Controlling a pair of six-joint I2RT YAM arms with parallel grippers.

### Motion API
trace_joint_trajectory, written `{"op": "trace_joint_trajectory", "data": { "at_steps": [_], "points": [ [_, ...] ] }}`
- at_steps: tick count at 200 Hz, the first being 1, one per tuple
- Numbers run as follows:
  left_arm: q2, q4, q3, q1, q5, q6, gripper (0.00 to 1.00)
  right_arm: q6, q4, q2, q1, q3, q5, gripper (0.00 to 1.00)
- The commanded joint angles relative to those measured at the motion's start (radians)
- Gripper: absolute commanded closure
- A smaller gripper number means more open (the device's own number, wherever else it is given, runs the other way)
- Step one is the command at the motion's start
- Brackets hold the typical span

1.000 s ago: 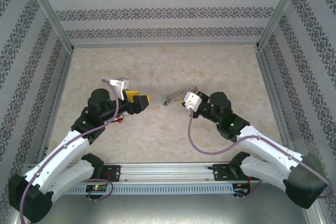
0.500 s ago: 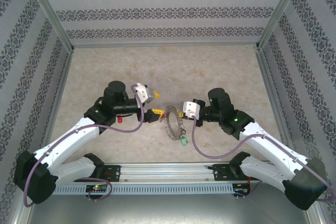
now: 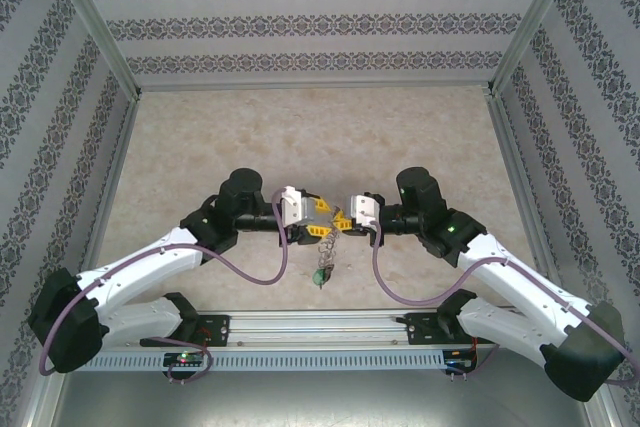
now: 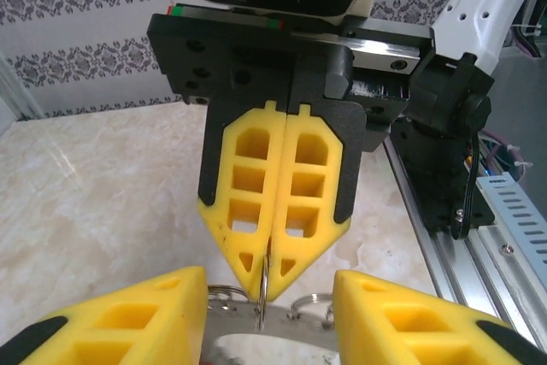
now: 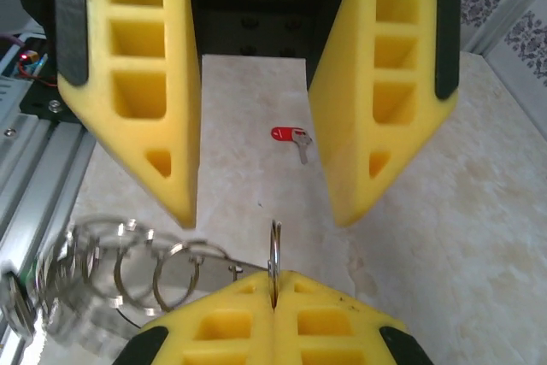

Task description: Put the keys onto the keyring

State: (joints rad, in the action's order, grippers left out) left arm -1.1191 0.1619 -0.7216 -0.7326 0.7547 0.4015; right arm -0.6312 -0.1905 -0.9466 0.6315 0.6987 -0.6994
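My right gripper (image 3: 340, 219) (image 5: 275, 286) is shut on a thin split loop of the silvery keyring (image 5: 128, 273), holding it above the table. The ring's flat band (image 4: 278, 331) and small loops trail off to one side. Facing it, my left gripper (image 3: 316, 218) (image 4: 267, 284) stands open, its yellow fingers (image 5: 141, 91) on either side of the pinched loop without touching it. One red-headed key (image 5: 289, 135) lies flat on the table beyond both grippers. A green-headed key (image 3: 322, 275) dangles under the keyring.
The metal rail (image 3: 320, 332) with both arm bases runs along the near edge. Patterned walls (image 3: 310, 22) close in the table on three sides. Bare marbled tabletop (image 3: 320, 137) lies behind the grippers.
The left arm has swung right until its gripper faces the right gripper, and its jaws have narrowed. The right gripper has turned the keyring, so the green key now hangs below.
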Motion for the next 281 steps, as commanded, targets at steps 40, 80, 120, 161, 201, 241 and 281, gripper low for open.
{"op": "trace_joint_trajectory", "data": {
  "at_steps": [40,80,120,161,201,241,281],
  "points": [
    [0.055,-0.044,0.019,-0.017,-0.066,0.119,0.76,0.015,0.046,0.025,0.02,0.05,-0.048,1.0],
    [0.046,-0.093,0.0,-0.017,-0.068,0.156,0.88,0.005,0.042,0.019,0.025,0.065,-0.042,1.0],
    [0.04,-0.098,0.002,-0.017,-0.087,0.155,0.75,-0.009,0.044,0.004,0.036,0.081,-0.038,1.0],
    [0.041,-0.079,-0.002,-0.017,-0.082,0.136,0.79,-0.016,0.045,-0.012,0.045,0.093,-0.046,1.0],
    [0.038,-0.055,-0.009,-0.017,-0.068,0.114,0.79,-0.016,0.053,-0.022,0.051,0.094,-0.044,1.0],
    [0.041,-0.039,-0.009,-0.018,-0.066,0.097,0.82,-0.016,0.054,-0.022,0.053,0.088,-0.037,1.0],
    [0.045,-0.013,-0.003,-0.017,-0.063,0.074,0.79,-0.021,0.049,-0.026,0.055,0.081,-0.031,1.0]
  ]
}}
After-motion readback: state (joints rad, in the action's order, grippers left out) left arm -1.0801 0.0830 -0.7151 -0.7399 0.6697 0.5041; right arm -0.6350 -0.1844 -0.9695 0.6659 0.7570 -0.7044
